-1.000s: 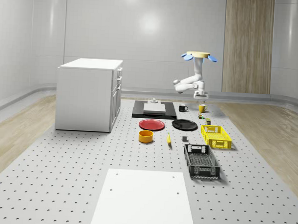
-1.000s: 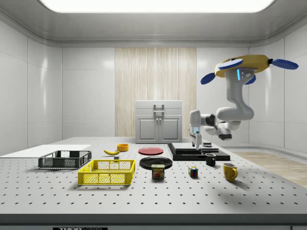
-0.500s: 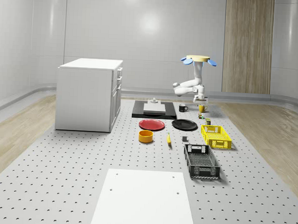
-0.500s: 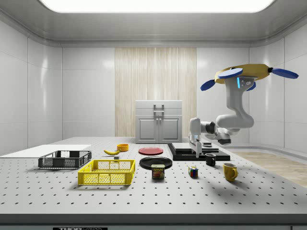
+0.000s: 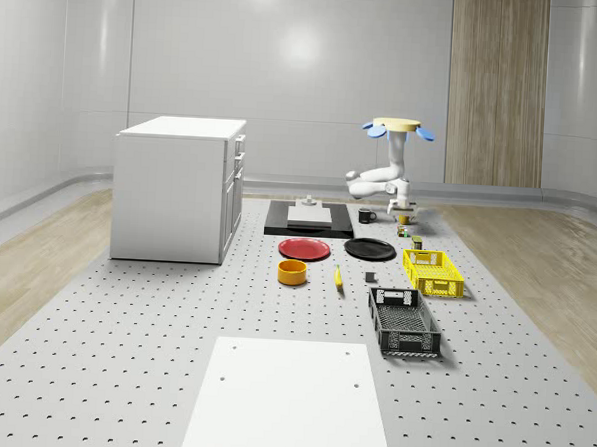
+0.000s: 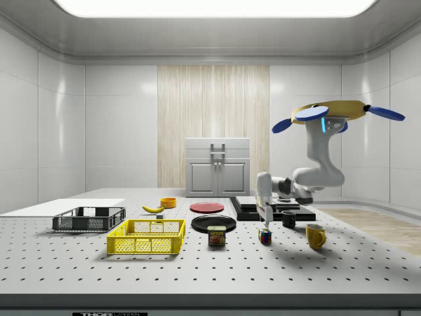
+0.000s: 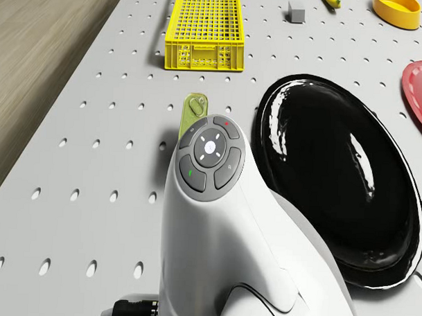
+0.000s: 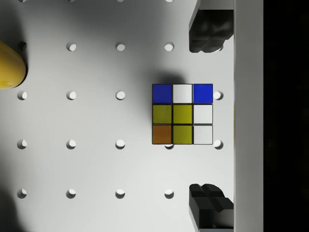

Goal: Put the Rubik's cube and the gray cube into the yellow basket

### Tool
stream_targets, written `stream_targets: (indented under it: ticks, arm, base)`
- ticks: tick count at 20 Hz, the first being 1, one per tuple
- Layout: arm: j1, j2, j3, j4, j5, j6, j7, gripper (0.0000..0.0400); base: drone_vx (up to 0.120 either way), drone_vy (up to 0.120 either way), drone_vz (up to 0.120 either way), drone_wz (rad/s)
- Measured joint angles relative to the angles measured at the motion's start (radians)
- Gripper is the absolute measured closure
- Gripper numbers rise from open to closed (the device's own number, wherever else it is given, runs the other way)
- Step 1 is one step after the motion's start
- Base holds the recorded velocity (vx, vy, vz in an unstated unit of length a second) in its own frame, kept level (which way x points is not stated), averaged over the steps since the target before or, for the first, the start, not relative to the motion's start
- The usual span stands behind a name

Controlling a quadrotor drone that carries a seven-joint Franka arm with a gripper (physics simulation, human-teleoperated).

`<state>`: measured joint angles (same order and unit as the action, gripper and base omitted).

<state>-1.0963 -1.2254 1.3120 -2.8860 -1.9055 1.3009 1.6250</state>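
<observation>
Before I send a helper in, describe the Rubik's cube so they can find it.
On the perforated table, look past the yellow basket and the tin can. The Rubik's cube sits right below the drone's open hand, beside the yellow mug; it alone has multicoloured squares.

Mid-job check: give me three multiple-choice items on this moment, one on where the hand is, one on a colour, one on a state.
1. The hand is:
A. above the Rubik's cube
B. inside the yellow basket
C. over the red plate

2. The plate beside the arm in the drone view is:
A. white
B. black
C. green

3. The fingers are:
A. shut on the Rubik's cube
B. open, not touching it
C. shut on a mug

Answers:
1 A, the side view shows the hand just over the Rubik's cube.
2 B, the black plate gleams.
3 B, the fingers flank it with gaps.
</observation>
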Motion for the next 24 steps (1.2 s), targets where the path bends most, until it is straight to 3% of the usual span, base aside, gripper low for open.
stream_targets:
  ticks: [17, 24]
  arm:
    - [-0.008, -0.087, -0.102, 0.026, -0.078, 0.119, -0.002, 0.0000]
    - [-0.014, -0.107, -0.121, 0.033, -0.092, 0.146, 0.001, 0.0000]
  base:
    - [0.000, 0.000, -0.009, 0.000]
    - [0.000, 0.000, 0.000, 0.000]
